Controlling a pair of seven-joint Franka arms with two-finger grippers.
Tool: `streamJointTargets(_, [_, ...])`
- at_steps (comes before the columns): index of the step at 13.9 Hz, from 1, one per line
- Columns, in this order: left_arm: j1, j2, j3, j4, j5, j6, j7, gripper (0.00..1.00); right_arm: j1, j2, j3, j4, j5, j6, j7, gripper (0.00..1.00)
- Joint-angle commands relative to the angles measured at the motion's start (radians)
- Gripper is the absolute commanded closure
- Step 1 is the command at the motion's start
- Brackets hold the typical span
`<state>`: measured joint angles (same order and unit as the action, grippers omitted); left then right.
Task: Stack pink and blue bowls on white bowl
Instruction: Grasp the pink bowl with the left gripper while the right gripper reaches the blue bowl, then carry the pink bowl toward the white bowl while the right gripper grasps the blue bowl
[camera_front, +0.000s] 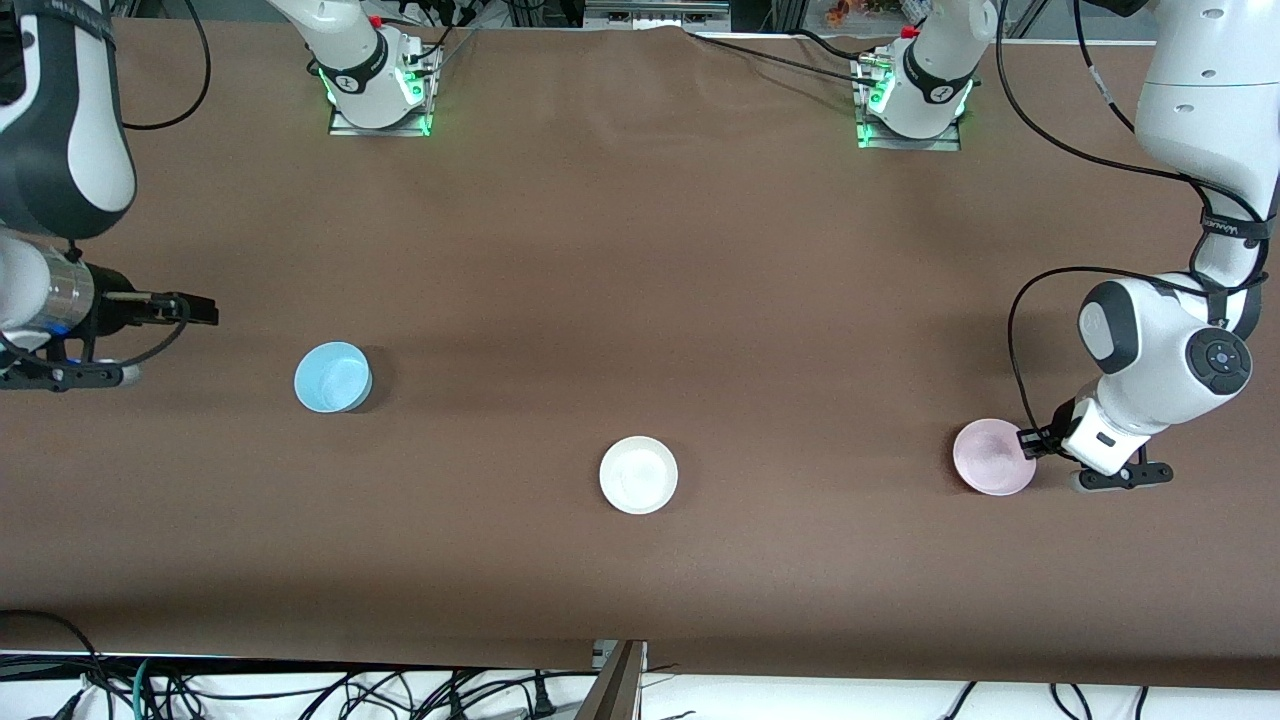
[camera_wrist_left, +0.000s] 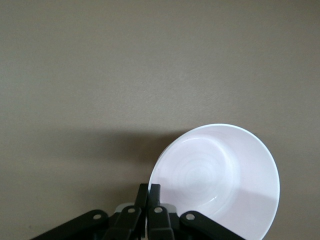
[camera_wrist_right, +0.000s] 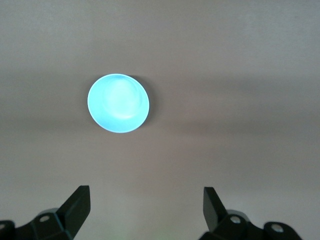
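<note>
The pink bowl (camera_front: 993, 457) sits on the brown table at the left arm's end. My left gripper (camera_front: 1028, 440) is shut on its rim. In the left wrist view the two fingers press together over the edge of the pink bowl (camera_wrist_left: 220, 180), at my left gripper (camera_wrist_left: 151, 189). The blue bowl (camera_front: 333, 377) stands toward the right arm's end. My right gripper (camera_front: 210, 311) hovers open over bare table beside it, holding nothing. The right wrist view shows the blue bowl (camera_wrist_right: 118, 103) ahead of my right gripper (camera_wrist_right: 146, 195). The white bowl (camera_front: 638, 474) rests mid-table, nearer the front camera than the blue bowl.
The brown table cloth (camera_front: 640, 250) covers the whole work area. Both arm bases (camera_front: 380, 90) stand along the edge farthest from the front camera. Cables hang below the table's near edge (camera_front: 400, 690).
</note>
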<state>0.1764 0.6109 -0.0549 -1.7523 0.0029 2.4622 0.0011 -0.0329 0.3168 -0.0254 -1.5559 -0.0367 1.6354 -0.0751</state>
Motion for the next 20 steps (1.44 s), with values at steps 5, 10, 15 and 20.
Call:
streamJointTargets(5, [-0.015, -0.103, -0.137, 0.034, -0.077, -0.124, -0.284, 1.0, -0.015, 0.088, 0.007, -0.032, 0.027, 0.125, -0.009, 0.0])
streamJointTargets(10, [-0.076, -0.103, -0.263, 0.056, -0.06, -0.117, -0.631, 1.0, -0.03, 0.169, 0.007, -0.055, 0.1, 0.22, -0.012, 0.0])
streamJointTargets(15, [-0.256, -0.059, -0.25, 0.14, 0.0, -0.118, -0.964, 1.0, -0.03, 0.219, 0.009, -0.096, 0.107, 0.336, -0.02, 0.0])
streamJointTargets(20, [-0.389, 0.067, -0.232, 0.304, 0.124, -0.121, -1.254, 1.0, -0.03, 0.234, 0.009, -0.2, 0.158, 0.498, -0.047, 0.0])
